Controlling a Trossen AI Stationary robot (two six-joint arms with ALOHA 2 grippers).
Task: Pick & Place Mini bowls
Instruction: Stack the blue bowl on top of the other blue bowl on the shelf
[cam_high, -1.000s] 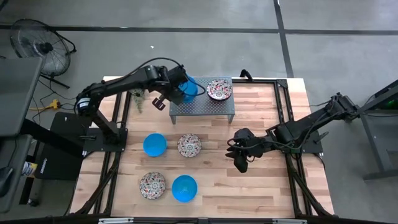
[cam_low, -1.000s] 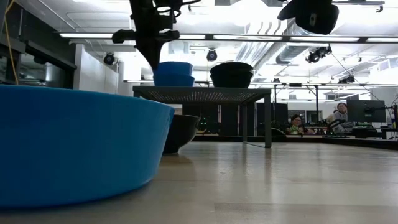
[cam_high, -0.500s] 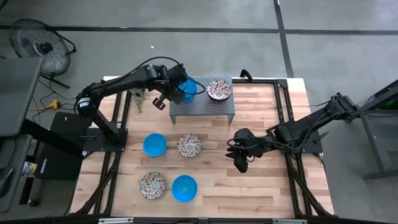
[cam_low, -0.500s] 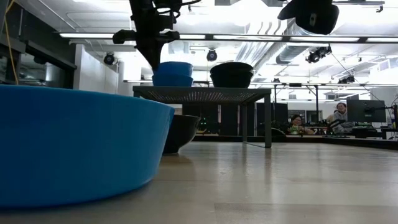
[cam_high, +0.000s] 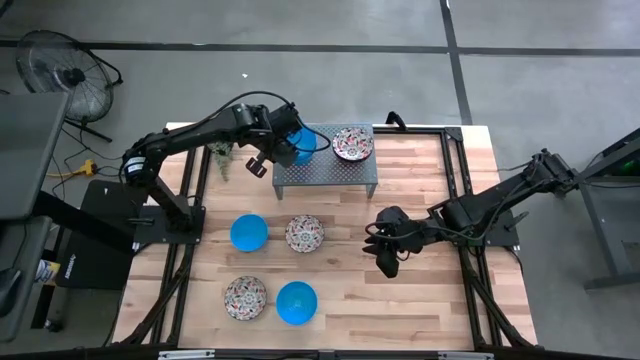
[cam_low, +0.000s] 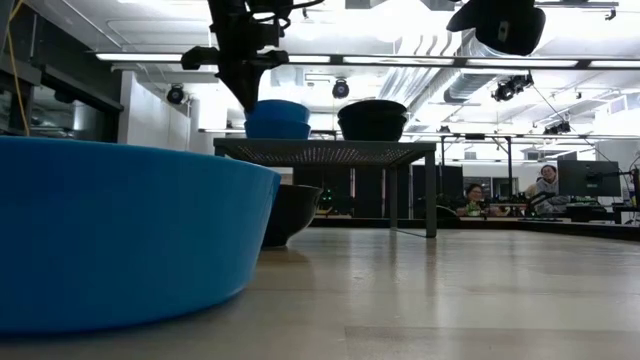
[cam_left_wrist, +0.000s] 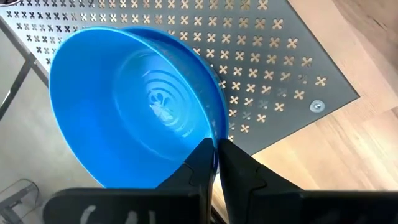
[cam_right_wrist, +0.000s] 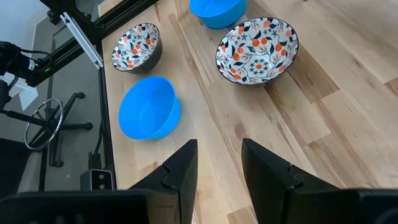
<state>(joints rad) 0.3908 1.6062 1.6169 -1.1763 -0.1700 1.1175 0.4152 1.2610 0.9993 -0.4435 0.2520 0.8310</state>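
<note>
A perforated metal stand (cam_high: 328, 170) is at the table's far middle. On it sit a floral mini bowl (cam_high: 352, 143) and a blue mini bowl (cam_high: 306, 142), which rests nested in a second blue bowl (cam_low: 278, 129). My left gripper (cam_left_wrist: 216, 163) is shut on the upper blue bowl's rim. Two more blue bowls (cam_high: 248, 232) (cam_high: 296, 302) and two floral bowls (cam_high: 304, 234) (cam_high: 245, 297) rest on the tabletop. My right gripper (cam_high: 386, 262) hovers open above bare wood, right of them. My left gripper has the upper blue bowl's rim (cam_left_wrist: 214, 135) between its fingers, one finger inside the bowl and one outside. The fingers come from above, slanting down from the table's left. The bowl sits upright, nested in the blue bowl under it on the stand.
A small potted plant (cam_high: 222, 155) stands left of the stand. Black frame rails (cam_high: 190, 190) run along the table's left and right sides. Bare wood lies right of the stand and near the front right. In the low view a blue bowl (cam_low: 120, 235) fills the near left.
</note>
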